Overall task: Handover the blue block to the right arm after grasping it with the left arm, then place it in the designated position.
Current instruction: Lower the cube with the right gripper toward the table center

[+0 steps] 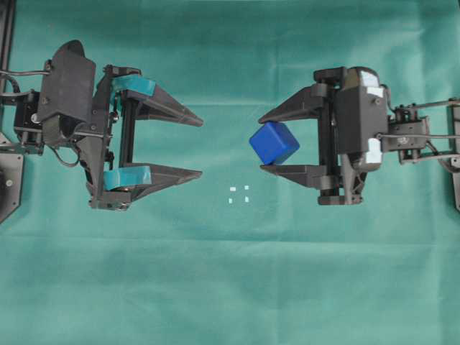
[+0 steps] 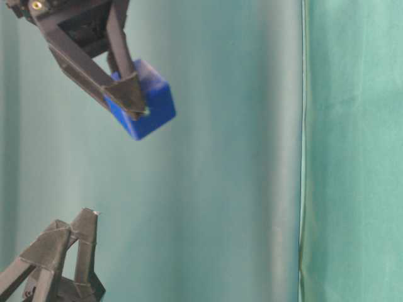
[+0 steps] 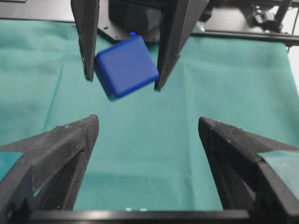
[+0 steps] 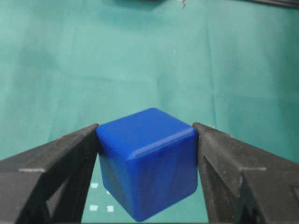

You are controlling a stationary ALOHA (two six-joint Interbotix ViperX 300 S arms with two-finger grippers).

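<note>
1. Blue block [image 1: 274, 142] first, since that's the whole show: it sits clamped between the two plain black fingers of the right pincer [image 1: 267, 141], held up off the cloth and tilted a bit. From here on I go big to small.
2. Green cloth [image 1: 230, 287] covers the whole worktop, with a few soft creases. In the table-level view a vertical seam [image 2: 303, 151] runs down it.
3. Left arm [image 1: 68, 115] comes in from the left of the overhead view, bulky black housing with loose cables beside it. Its pincer [image 1: 200, 147] stands wide open with nothing in it, tips pointing at the right arm and well apart from the cube.
4. Right arm [image 1: 359, 133] comes in from the right, with white patches on its wrist housing. In its own wrist view the fingers [image 4: 60, 158] pinch the cube at two opposite edges.
5. Teal tape bands [image 1: 133, 85] wrap each left finger near the base.
6. Designated position [image 1: 239, 194]: four tiny white marks in a little square on the cloth, bare, sitting between the two pincers and nearer the bottom of the overhead view than the cube. They peek out under the cube in the right wrist view too.
</note>
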